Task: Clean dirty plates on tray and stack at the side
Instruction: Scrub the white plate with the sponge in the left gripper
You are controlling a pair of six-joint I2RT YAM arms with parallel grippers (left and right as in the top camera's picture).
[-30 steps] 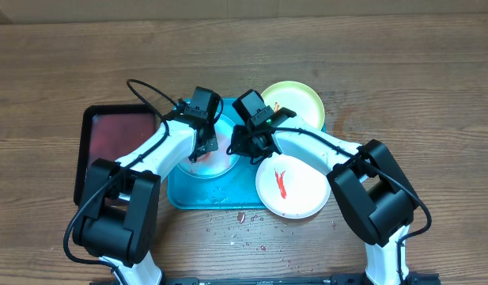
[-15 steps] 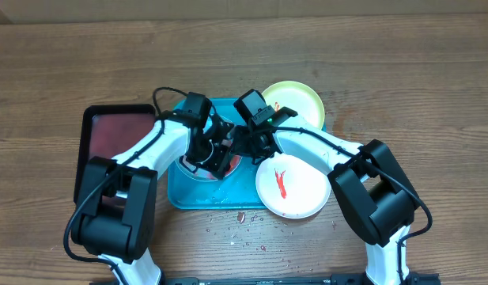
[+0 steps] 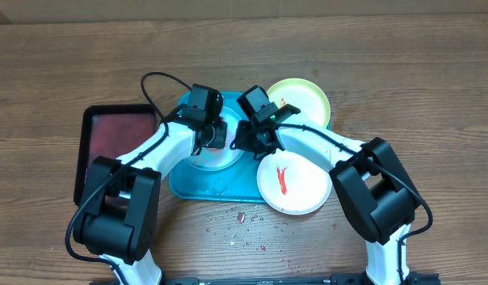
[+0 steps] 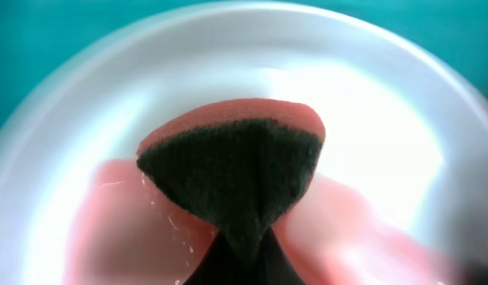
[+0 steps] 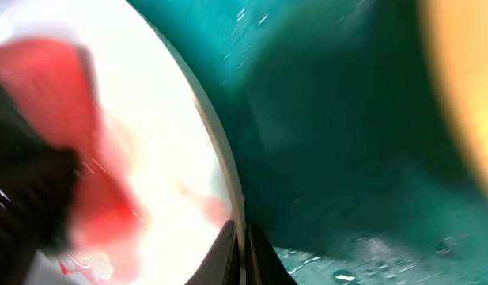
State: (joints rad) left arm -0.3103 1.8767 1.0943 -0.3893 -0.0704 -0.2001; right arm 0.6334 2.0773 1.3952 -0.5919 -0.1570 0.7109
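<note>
A coarse, dark-faced red sponge [image 4: 232,170] rests on a glossy round plate [image 4: 386,119].

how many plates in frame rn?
3. The light-blue-rimmed plate is on the left half of the tray. The white plate, smeared red, overlaps the tray's near-right corner. The yellow-green plate is at its far-right corner. The arms cover part of the tray.

Wood table [image 3: 402,71]; on it turquoise tray [image 3: 220,188] w/ black tray [image 3: 117,142] beside; red crumbs [image 3: 240,216] in front.
</note>
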